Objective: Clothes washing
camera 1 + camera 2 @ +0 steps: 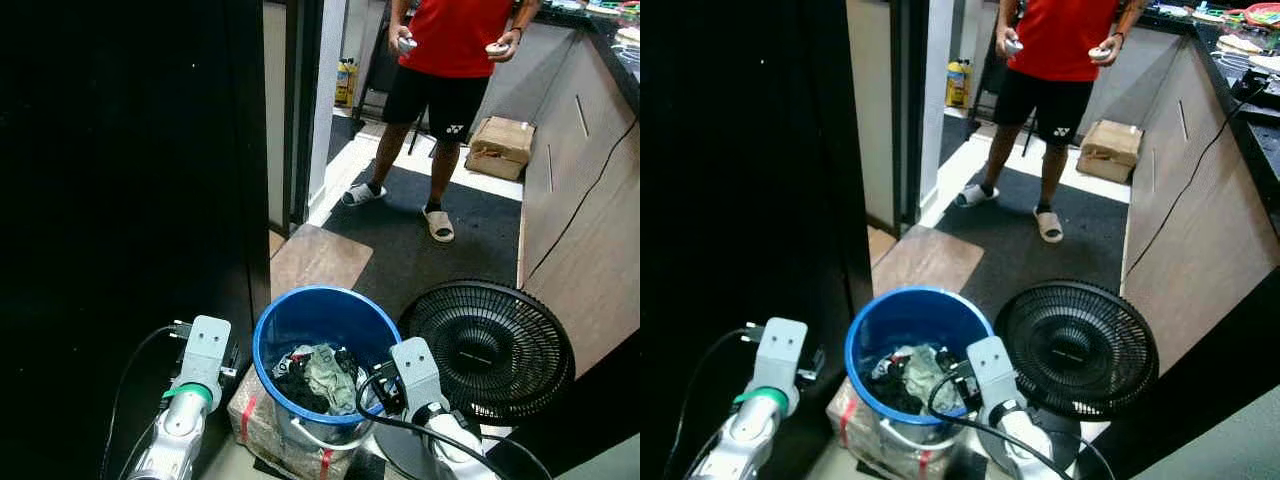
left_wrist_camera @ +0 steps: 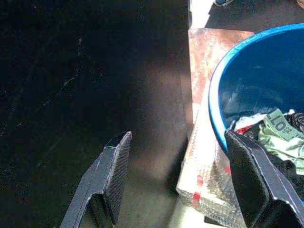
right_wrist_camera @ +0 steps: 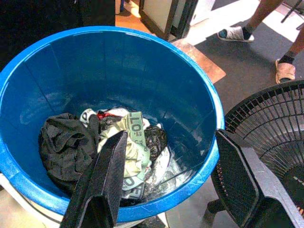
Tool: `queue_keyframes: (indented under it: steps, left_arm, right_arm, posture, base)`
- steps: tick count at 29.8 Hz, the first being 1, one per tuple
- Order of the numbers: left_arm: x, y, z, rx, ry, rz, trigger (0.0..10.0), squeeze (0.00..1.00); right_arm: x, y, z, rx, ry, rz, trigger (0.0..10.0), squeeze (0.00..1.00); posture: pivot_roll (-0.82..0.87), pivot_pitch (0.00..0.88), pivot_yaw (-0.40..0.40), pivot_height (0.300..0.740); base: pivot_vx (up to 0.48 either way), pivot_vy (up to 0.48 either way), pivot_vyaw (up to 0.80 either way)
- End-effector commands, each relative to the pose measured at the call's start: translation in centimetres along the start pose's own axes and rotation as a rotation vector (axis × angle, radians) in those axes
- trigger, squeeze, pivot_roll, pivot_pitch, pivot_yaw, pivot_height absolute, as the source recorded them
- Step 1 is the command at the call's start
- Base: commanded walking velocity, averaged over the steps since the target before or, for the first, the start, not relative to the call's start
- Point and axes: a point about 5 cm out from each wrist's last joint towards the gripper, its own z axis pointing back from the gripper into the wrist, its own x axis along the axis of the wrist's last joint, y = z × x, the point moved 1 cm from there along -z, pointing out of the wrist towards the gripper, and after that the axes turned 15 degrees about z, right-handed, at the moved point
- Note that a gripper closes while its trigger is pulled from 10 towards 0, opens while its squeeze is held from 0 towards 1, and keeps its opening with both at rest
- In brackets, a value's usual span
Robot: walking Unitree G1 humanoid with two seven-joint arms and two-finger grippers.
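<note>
Landmark: blue bucket [image 1: 325, 325], standing on a wrapped box [image 1: 262, 430] on the floor.
Left claw [image 2: 178, 175]: open, fingers spread wide; nothing between them. One finger [image 2: 111, 173] lies in front of the black panel beside the bucket; the other sits at the bucket's rim.
Left arm [image 1: 190, 400]: raised just beside the bucket, on its left, wrist pointing forward and down.
Right claw [image 3: 175, 178]: open, fingers spread wide; empty. It hovers above the bucket's opening, one finger [image 3: 107, 175] over the clothes, the other outside the rim on the fan side.
Right arm [image 1: 425, 395]: reaches forward between the bucket and the fan.
Clothes [image 3: 95, 142]: heaped in the bottom of the bucket; black, pale green and white fabric.
Fan [image 1: 490, 345]: black, just right of the bucket.
Person [image 1: 440, 60]: stands well beyond the bucket on a dark mat, a small object in each hand.
Head views add: cardboard box [image 1: 500, 145] near the person; counter [image 1: 1240, 50] to the right.
Right wrist view adds: the bucket's full interior.
Left wrist view adds: red tape on the wrapped box.
</note>
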Motion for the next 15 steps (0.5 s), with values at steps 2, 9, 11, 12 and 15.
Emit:
queue_keyframes:
  steps: [2, 9, 11, 12, 15]
  left_arm:
    - [-0.9, -0.1, 0.3, -0.006, 0.038, -0.001, 10.0, 0.0]
    - [-0.7, -0.4, 0.3, -0.035, 0.037, 0.019, 10.0, 0.0]
    - [-0.7, -0.4, 0.3, -0.035, 0.037, 0.019, 10.0, 0.0]
    - [-0.7, -0.5, 0.2, -0.038, 0.036, 0.021, 10.0, 0.0]
    - [-0.6, -0.5, 0.2, -0.036, 0.034, 0.022, 10.0, 0.0]
  right_arm:
    - [-0.7, 0.2, 0.4, -0.001, 0.028, -0.01, 10.0, 0.0]
    - [0.8, -0.7, -0.3, -0.035, -0.036, -0.022, 10.0, 0.0]
    - [0.8, -0.7, -0.3, -0.035, -0.036, -0.022, 10.0, 0.0]
    - [1.0, -0.8, -0.4, -0.04, -0.043, -0.024, 10.0, 0.0]
    - [0.9, -0.9, -0.4, -0.048, -0.035, -0.025, 10.0, 0.0]
  posture:
    - [0.08, 0.028, 0.001, 0.74]
    - [0.08, 0.024, 0.003, 0.74]
    - [0.08, 0.024, 0.003, 0.74]
    - [0.08, 0.017, 0.0, 0.74]
    - [0.08, 0.014, -0.002, 0.73]
  base:
    - [0.0, 0.0, 0.0]
    - [0.0, 0.0, 0.0]
    - [0.0, 0.0, 0.0]
    - [0.0, 0.0, 0.0]
    - [0.0, 0.0, 0.0]
